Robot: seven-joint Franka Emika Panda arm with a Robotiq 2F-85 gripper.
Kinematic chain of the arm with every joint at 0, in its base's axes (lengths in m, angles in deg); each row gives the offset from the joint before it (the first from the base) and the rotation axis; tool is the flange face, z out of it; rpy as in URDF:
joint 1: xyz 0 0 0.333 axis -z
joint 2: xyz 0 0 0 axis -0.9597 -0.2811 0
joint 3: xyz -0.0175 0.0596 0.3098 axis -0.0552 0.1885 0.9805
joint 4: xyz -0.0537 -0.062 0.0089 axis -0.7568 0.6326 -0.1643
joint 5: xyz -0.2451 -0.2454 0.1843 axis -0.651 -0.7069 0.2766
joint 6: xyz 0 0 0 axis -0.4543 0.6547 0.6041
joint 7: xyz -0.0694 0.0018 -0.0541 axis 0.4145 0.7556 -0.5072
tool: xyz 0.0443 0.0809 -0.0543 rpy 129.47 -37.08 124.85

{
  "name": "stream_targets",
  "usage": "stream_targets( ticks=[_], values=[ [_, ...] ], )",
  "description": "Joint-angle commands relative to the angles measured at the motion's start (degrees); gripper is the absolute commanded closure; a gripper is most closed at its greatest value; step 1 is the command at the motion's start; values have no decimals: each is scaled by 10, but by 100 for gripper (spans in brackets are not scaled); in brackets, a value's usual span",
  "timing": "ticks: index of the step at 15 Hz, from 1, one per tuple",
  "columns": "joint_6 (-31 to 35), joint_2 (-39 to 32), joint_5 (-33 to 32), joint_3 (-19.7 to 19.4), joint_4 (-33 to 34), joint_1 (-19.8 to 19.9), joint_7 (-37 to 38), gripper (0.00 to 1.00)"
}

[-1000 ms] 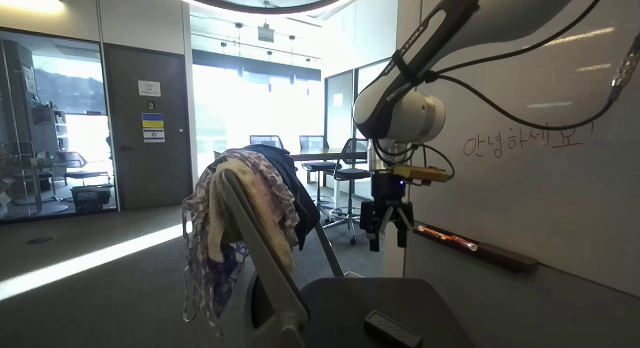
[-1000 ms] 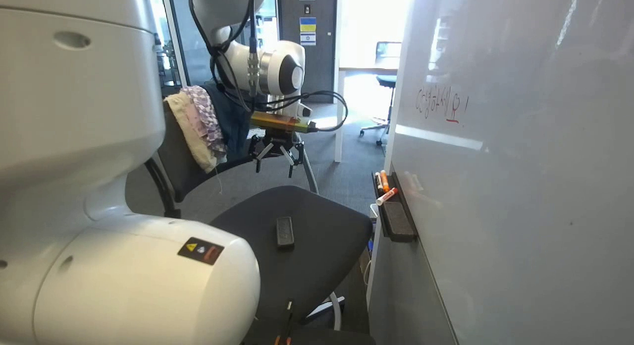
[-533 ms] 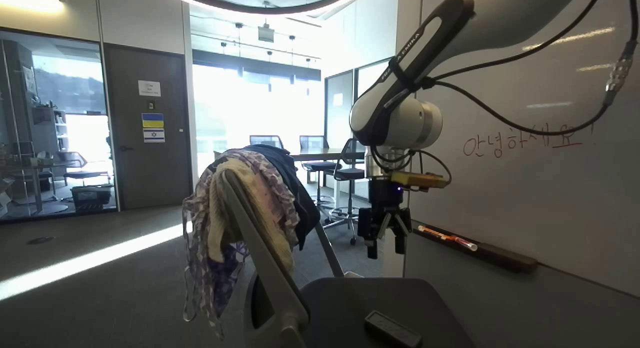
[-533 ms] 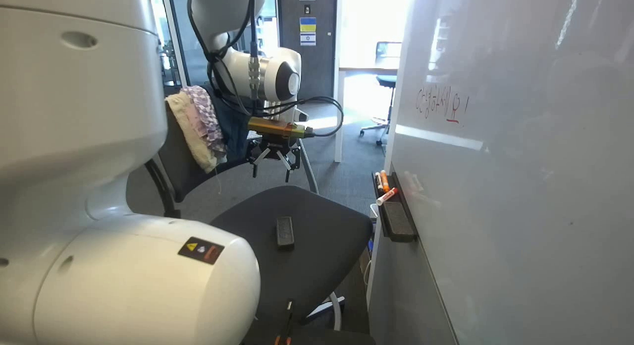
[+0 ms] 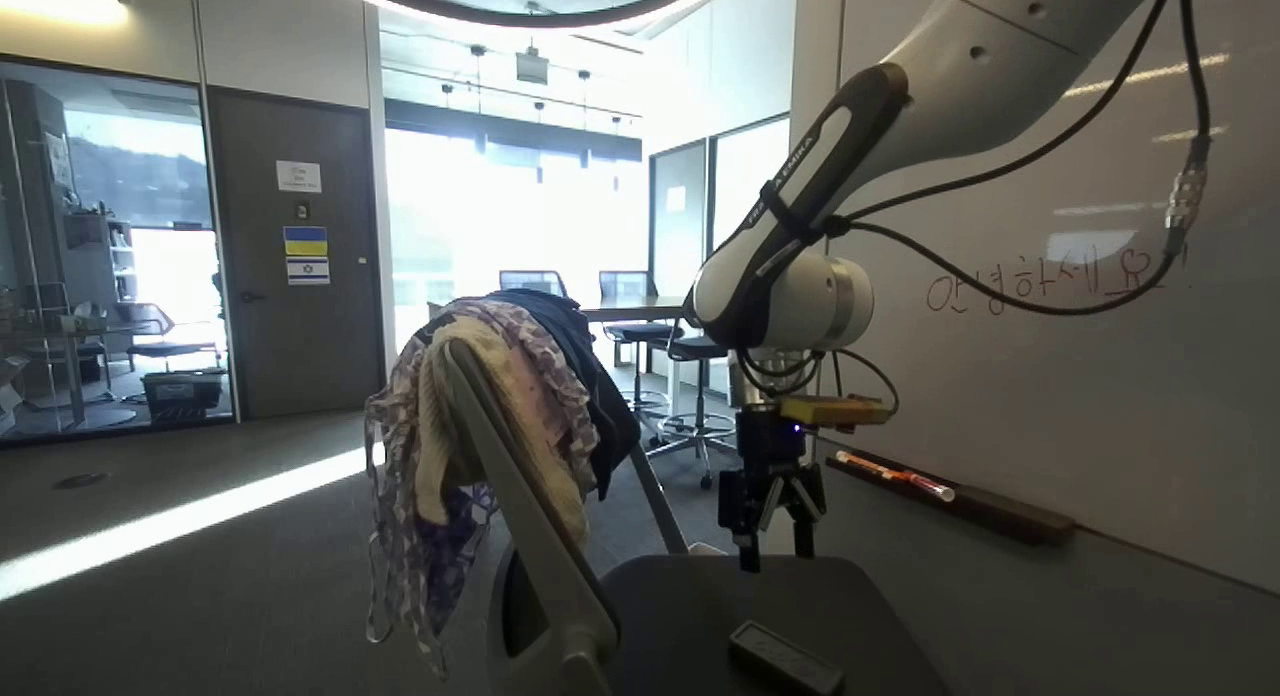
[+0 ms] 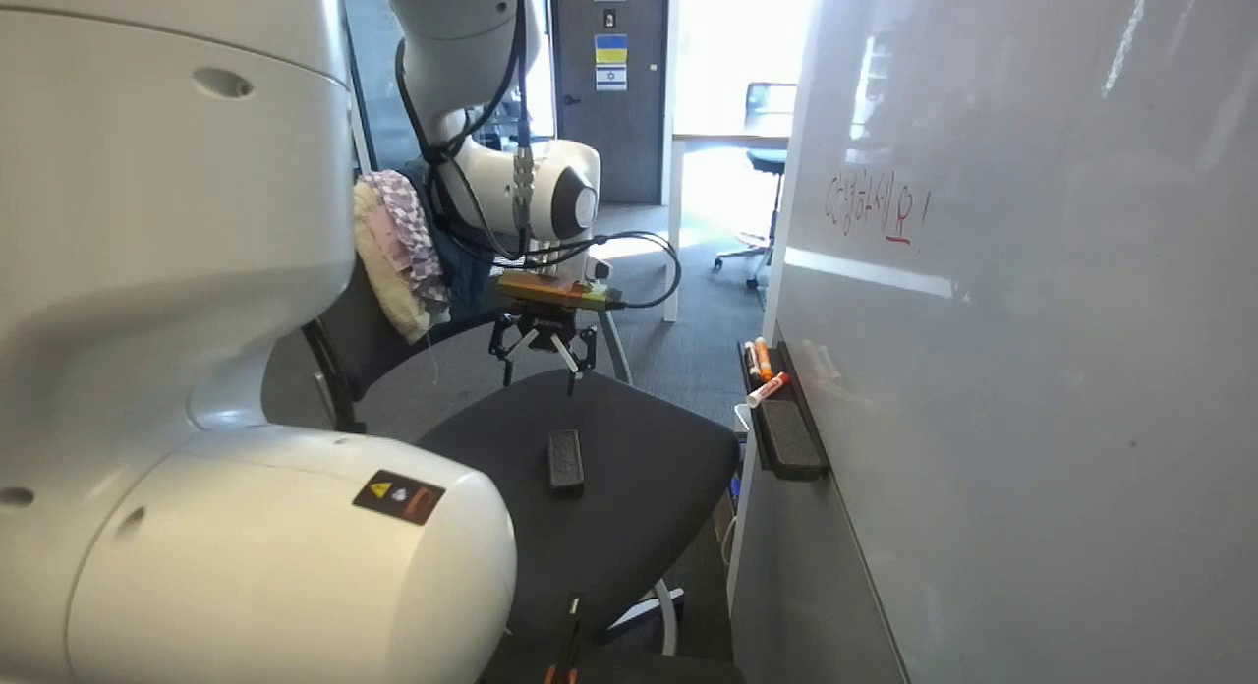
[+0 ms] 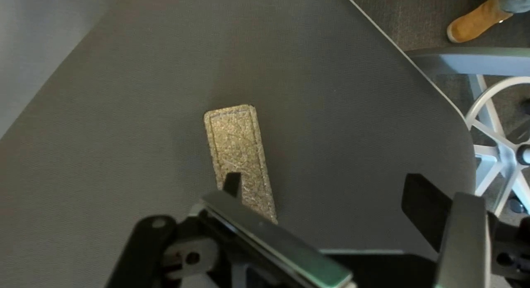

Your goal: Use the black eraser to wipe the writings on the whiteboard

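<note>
The black eraser lies on the dark chair seat in both exterior views point(image 5: 785, 659) point(image 6: 565, 460). In the wrist view the eraser point(image 7: 235, 141) looks tan, and a finger hides its lower end. My gripper point(image 5: 776, 558) is open and empty above the chair seat, apart from the eraser; it also shows open in an exterior view point(image 6: 540, 385). In the wrist view the gripper point(image 7: 325, 179) has its left finger over the eraser and its right finger over bare seat. The writings point(image 5: 1040, 281) point(image 6: 875, 207), thin red and dark strokes, are on the whiteboard point(image 5: 1000, 406) point(image 6: 1032, 370).
A ledge point(image 6: 804, 419) on the whiteboard holds several markers point(image 6: 762, 365) and another dark eraser point(image 6: 789, 433). Clothes point(image 5: 510, 396) hang over the chair's back. The chair seat point(image 5: 680, 606) is under my gripper. A person's shoe point(image 7: 476, 21) shows at the wrist view's top right.
My gripper has moved down toward the chair seat, mostly in the last half second, and stays open. The eraser and the writings have not changed.
</note>
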Motion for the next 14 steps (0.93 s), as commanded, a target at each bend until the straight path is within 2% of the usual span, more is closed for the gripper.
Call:
stream_targets(
  ticks=[1, 9, 14],
  values=[
    [58, -34, -10, 4, -8, 4, -3, 0],
    [170, -97, -43, -10, -35, 13, 14, 0],
    [178, -119, -65, -7, -24, 17, 9, 0]
  ],
)
